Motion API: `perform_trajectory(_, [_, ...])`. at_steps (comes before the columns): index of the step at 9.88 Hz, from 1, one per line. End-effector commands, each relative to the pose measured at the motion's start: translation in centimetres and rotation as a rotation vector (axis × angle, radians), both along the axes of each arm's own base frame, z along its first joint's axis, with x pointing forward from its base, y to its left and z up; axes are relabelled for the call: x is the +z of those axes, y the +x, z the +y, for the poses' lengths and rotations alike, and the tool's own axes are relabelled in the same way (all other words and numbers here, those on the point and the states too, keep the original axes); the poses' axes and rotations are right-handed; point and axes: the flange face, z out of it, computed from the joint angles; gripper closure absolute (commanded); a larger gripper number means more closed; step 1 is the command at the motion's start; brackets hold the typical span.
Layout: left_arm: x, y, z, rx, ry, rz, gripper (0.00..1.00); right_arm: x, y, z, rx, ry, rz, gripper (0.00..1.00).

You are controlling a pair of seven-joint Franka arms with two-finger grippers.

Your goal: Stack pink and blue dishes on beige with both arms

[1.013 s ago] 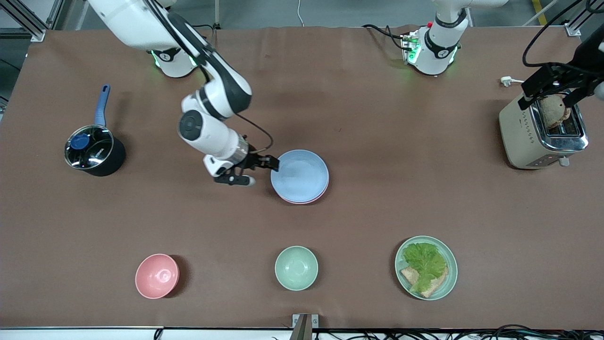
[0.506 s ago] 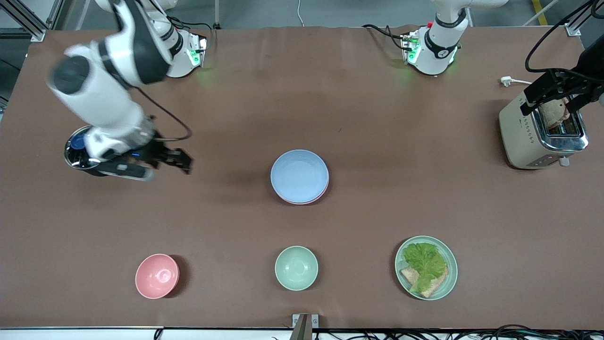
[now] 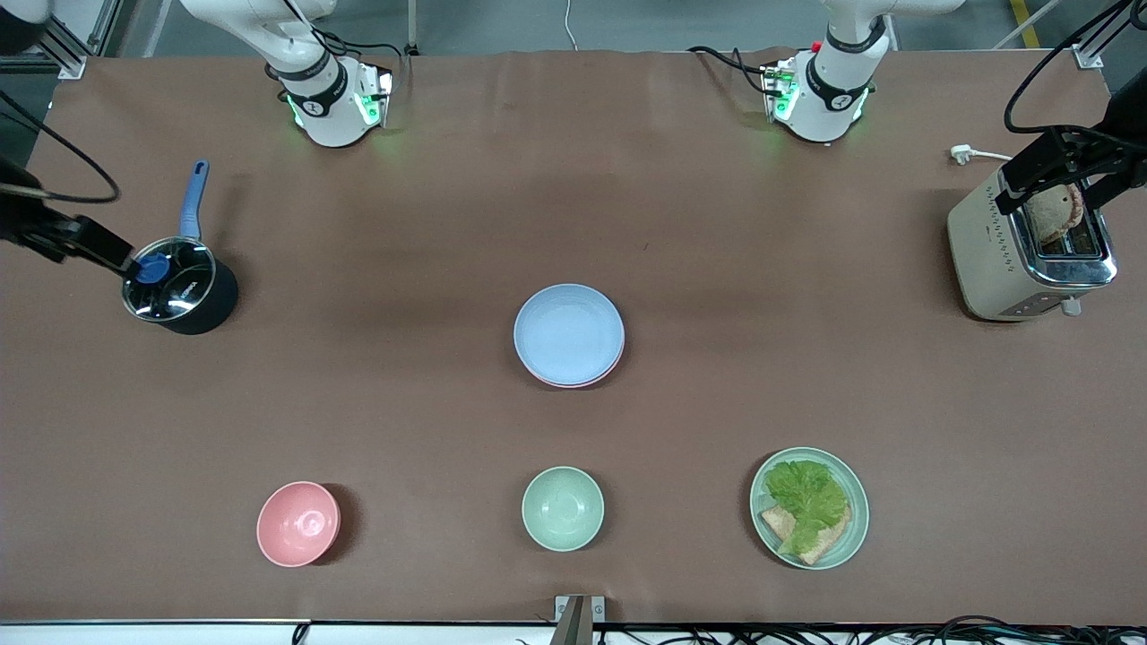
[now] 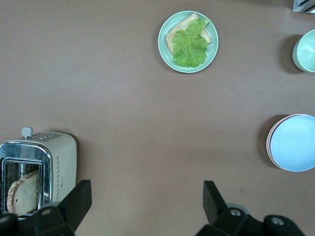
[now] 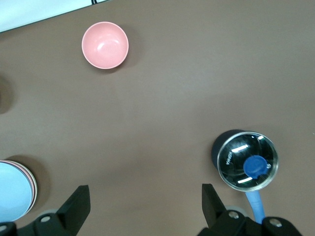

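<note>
The blue plate (image 3: 568, 331) is lying on top of the pink plate (image 3: 573, 380) in the middle of the bench (image 3: 717, 269). Only a thin pink rim is showing beneath it, and no beige plate is showing under the two, so whether it is at the bottom I cannot tell. Judging by this, the stacking is looking finished.

The right gripper (image 5: 142, 204) is hanging over the pot (image 3: 177, 287) at the right arm's end of the bench, jaws spread wide and holding nothing. The left gripper (image 4: 146, 199) is hanging over the toaster (image 3: 1030, 255) at the left arm's end, jaws likewise apart and empty.

The stack is sitting well apart from both, roughly midway between them, neither arm clearly nearer. Bare bench is surrounding the plates; the green bowl (image 3: 563, 508), pink bowl (image 3: 298, 523) and lettuce plate (image 3: 809, 507) are lying nearer the front camera, well clear.
</note>
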Motion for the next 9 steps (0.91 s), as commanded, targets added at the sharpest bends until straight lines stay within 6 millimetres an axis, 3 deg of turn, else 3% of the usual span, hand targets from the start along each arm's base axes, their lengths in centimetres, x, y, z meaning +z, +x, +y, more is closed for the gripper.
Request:
perform_trajectory(1, [-1.6,0.2,0.2,-0.047,0.021,0.043,0.00,2.8,-0.7,-0.5,0.029,-0.007,0.016,0.00])
perform_trajectory(2, [-1.6,0.1,0.1,-0.083,0.022,0.044,0.00,2.7,-0.6,-1.5,0.060,-0.007,0.010,0.00])
perform_trajectory(9, [-1.8,0.0,0.1,-0.075,0.025,0.061,0.00,2.1,-0.6,-1.8,0.097,-0.022,0.026,0.00])
